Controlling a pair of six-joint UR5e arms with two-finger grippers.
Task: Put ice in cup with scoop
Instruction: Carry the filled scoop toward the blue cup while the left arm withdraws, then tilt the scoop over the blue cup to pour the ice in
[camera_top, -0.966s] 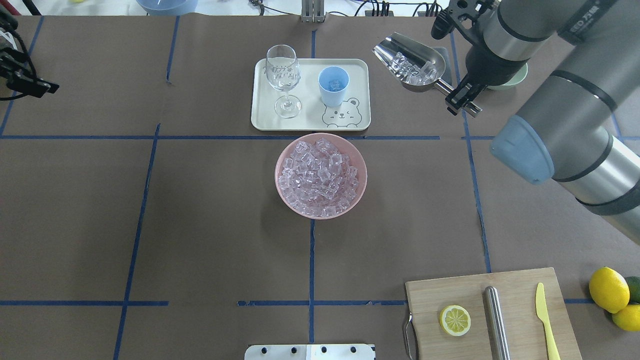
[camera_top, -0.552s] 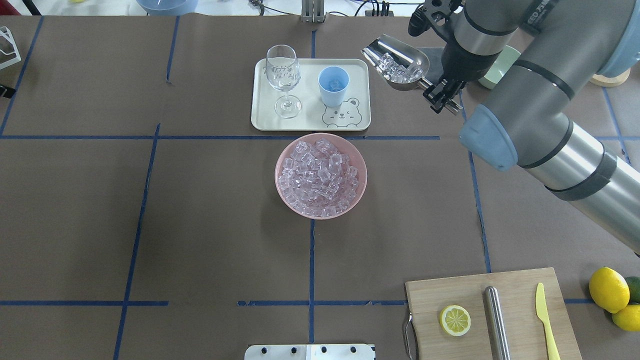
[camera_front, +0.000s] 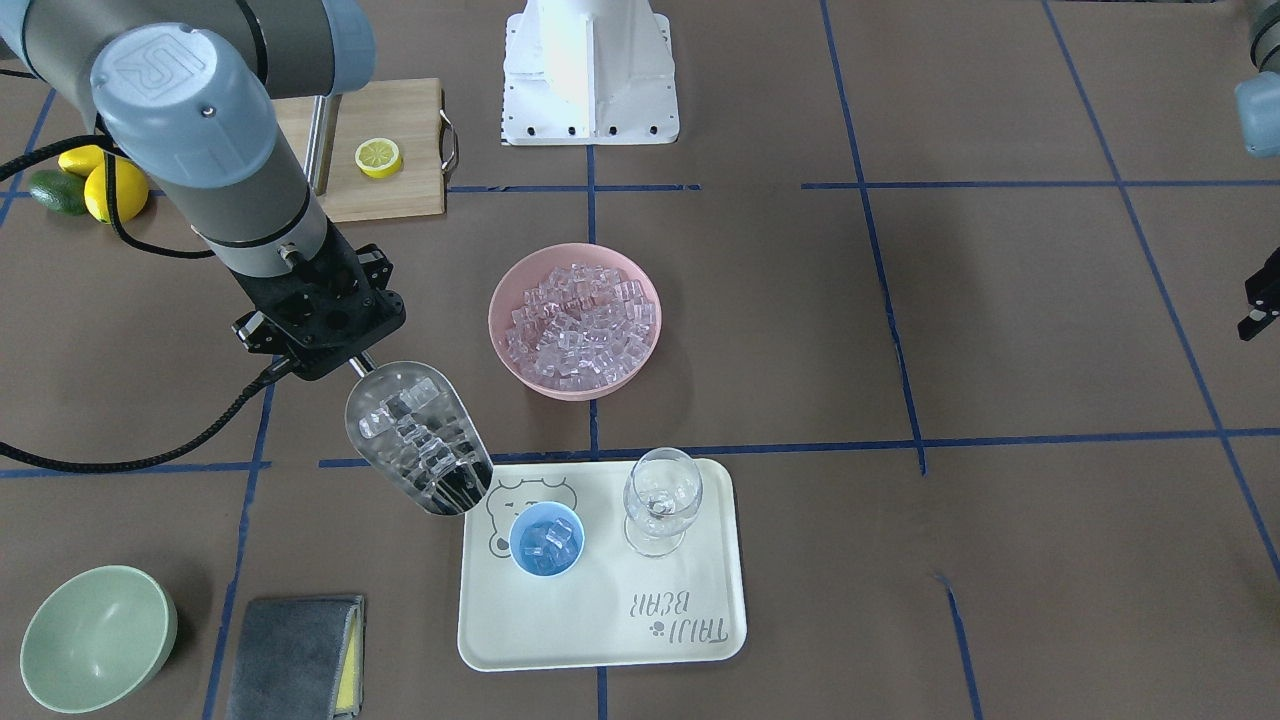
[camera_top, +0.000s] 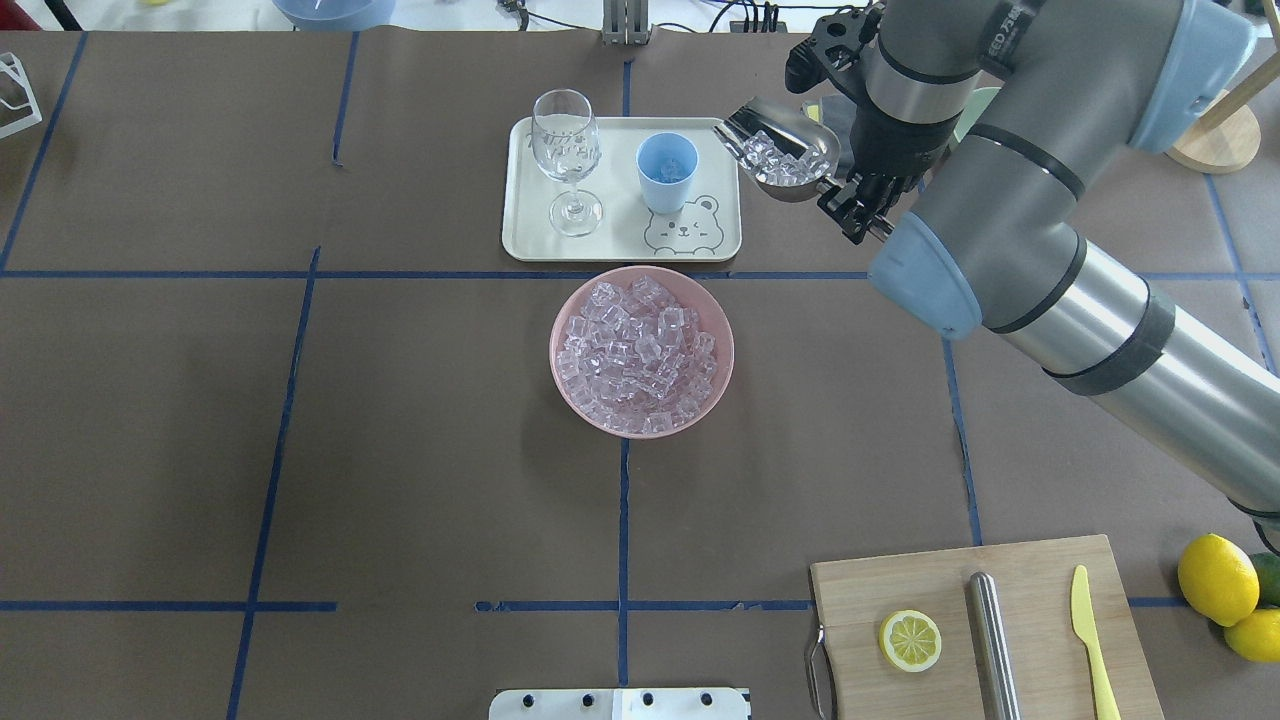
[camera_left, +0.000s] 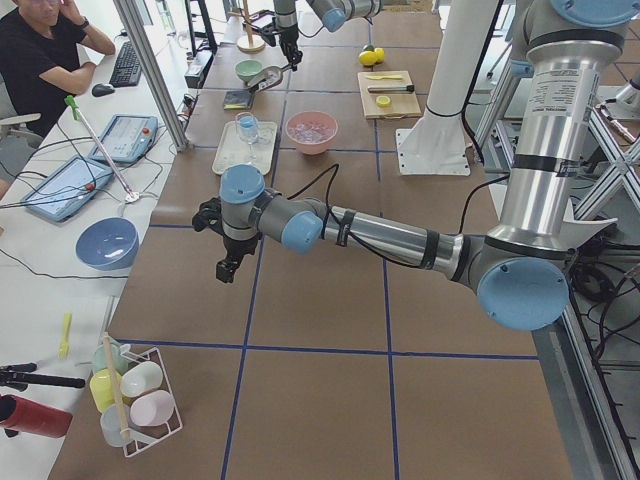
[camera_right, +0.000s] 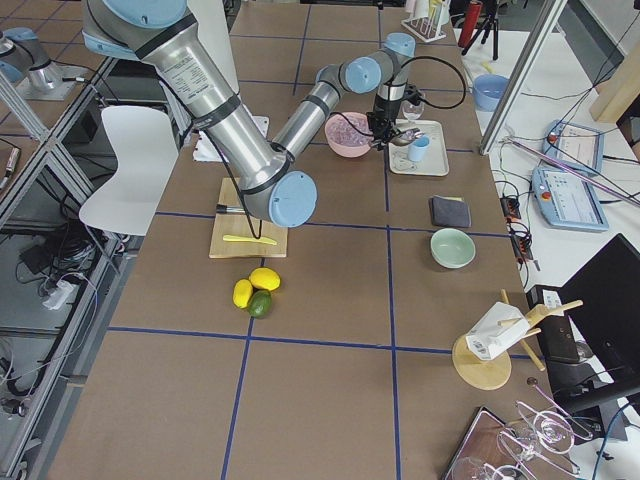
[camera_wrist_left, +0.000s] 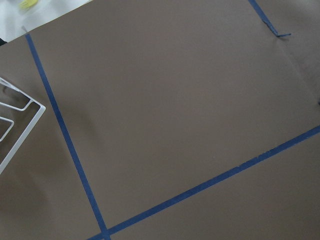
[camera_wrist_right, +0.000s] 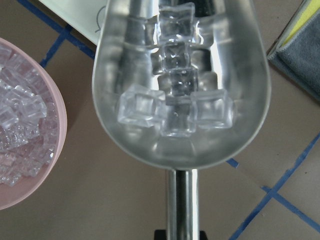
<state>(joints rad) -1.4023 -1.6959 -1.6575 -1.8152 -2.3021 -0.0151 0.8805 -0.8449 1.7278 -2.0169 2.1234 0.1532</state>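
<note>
Several cubes of ice (camera_wrist_right: 175, 107) are lying in the scoop (camera_wrist_right: 180, 80). The right wrist view is showing them close: clear, glassy, square-edged, lined along a mirror-bright steel trough whose thin round rod handle is running back toward the camera. The grip itself is showing overhead, where the right fingers (camera_top: 858, 212) are clamping together on that rod.

The front-facing view is placing the scoop's mouth over the tray's corner, just beside the cup (camera_front: 546, 540). It is also looking down into this small light-blue cup, where a few cubes are already sitting; overhead they are harder to make out.

The tray (camera_front: 600, 640) is lying flat, cream and round-cornered, carrying a drawn bear face and lettering ending in "BEAR". A clear stemmed glass (camera_front: 662, 495) is standing beside the cup. A pink bowl (camera_front: 495, 320) heaped with ice is sitting near the tray on the brown, blue-taped tabletop (camera_top: 400, 400).

The left side view is showing the left fingers (camera_left: 229, 268) hanging above the tabletop, well apart from the tray. Whether they are apart I cannot tell.
</note>
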